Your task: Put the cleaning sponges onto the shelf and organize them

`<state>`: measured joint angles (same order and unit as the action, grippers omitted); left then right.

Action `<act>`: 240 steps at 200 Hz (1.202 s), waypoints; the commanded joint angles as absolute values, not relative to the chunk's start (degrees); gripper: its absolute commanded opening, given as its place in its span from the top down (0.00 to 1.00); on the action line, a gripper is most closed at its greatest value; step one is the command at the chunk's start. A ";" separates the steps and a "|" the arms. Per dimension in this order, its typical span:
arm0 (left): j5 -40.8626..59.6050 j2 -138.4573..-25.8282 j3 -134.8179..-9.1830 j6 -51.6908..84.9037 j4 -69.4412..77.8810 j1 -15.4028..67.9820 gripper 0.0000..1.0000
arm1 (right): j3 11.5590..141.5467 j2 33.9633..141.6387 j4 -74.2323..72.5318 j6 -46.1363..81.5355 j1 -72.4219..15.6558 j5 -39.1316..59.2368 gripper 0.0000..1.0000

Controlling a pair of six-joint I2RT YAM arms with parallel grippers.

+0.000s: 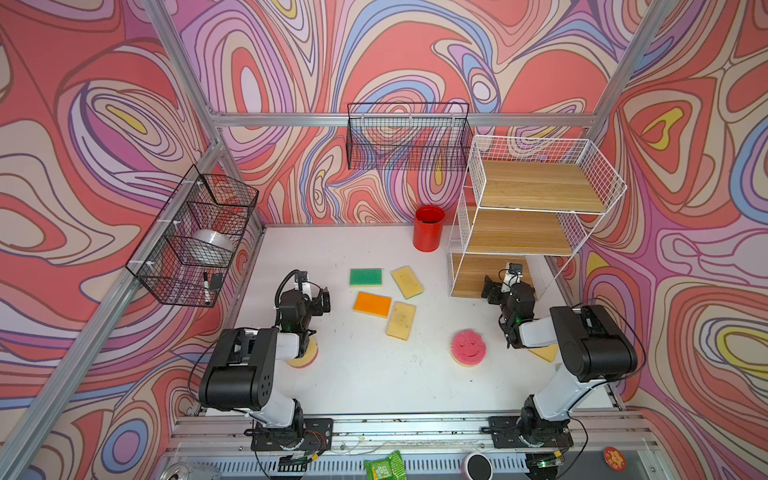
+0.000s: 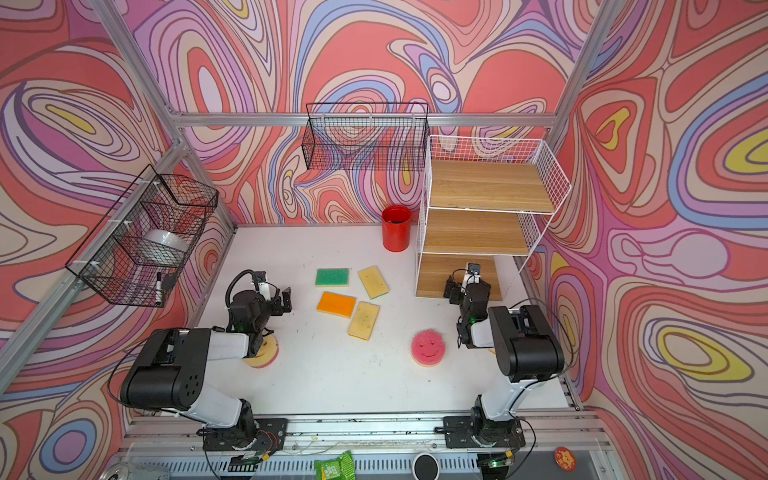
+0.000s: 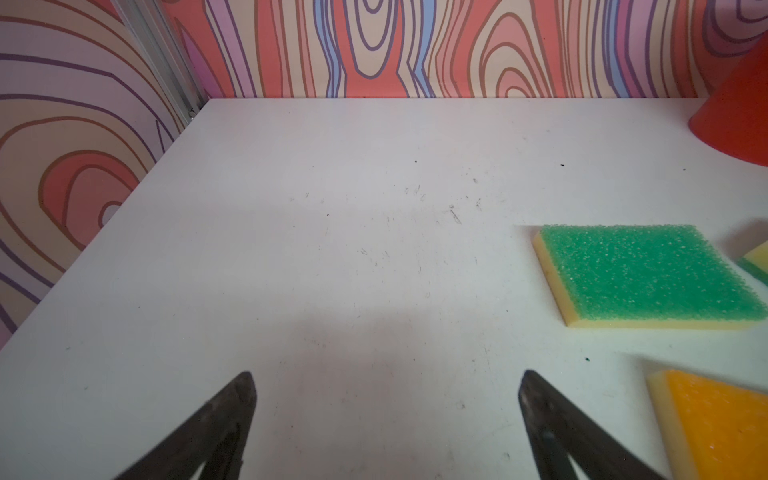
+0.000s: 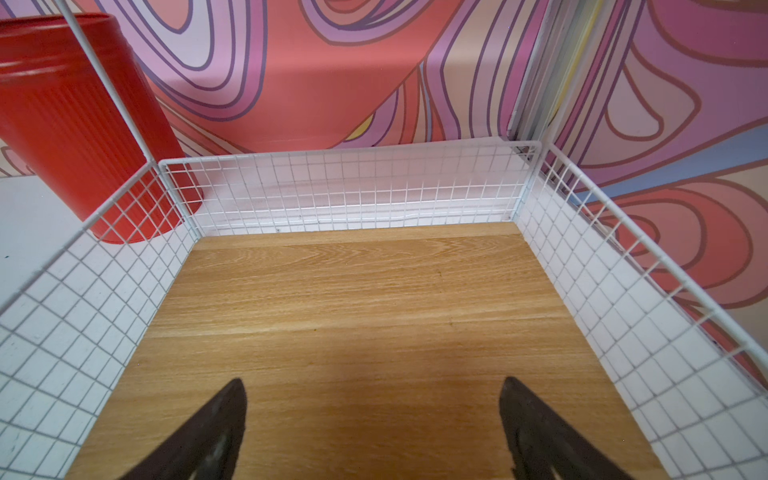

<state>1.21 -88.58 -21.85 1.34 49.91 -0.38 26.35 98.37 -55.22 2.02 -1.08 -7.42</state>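
Aluminium frame (image 1: 291, 120) and printed backdrop (image 1: 415, 50) mark a lab

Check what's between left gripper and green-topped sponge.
Nothing: just bare white tabletop between left gripper and green-topped sponge, clearest in the left wrist view.

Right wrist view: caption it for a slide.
Open right gripper poised over the bare lowest board of the shelf, red canister beside it.

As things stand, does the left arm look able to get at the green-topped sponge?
Probably yes. The left hand is open and empty, and the green-topped sponge lies flat close by on the table, with nothing between them.
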 commanded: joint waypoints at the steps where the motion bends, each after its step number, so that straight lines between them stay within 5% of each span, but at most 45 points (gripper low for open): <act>1: -0.20 -88.07 -21.23 2.03 51.05 -0.70 0.00 | 26.90 98.17 -54.54 1.89 -1.04 -6.88 0.02; 149: -3.23 -84.32 -21.49 2.85 47.48 -0.53 0.00 | 21.44 95.91 -63.45 1.49 -1.23 -8.08 0.02; 240: 5.45 -64.59 -35.79 2.79 14.02 2.11 0.00 | 26.21 68.50 -27.58 10.98 -1.25 -6.40 0.04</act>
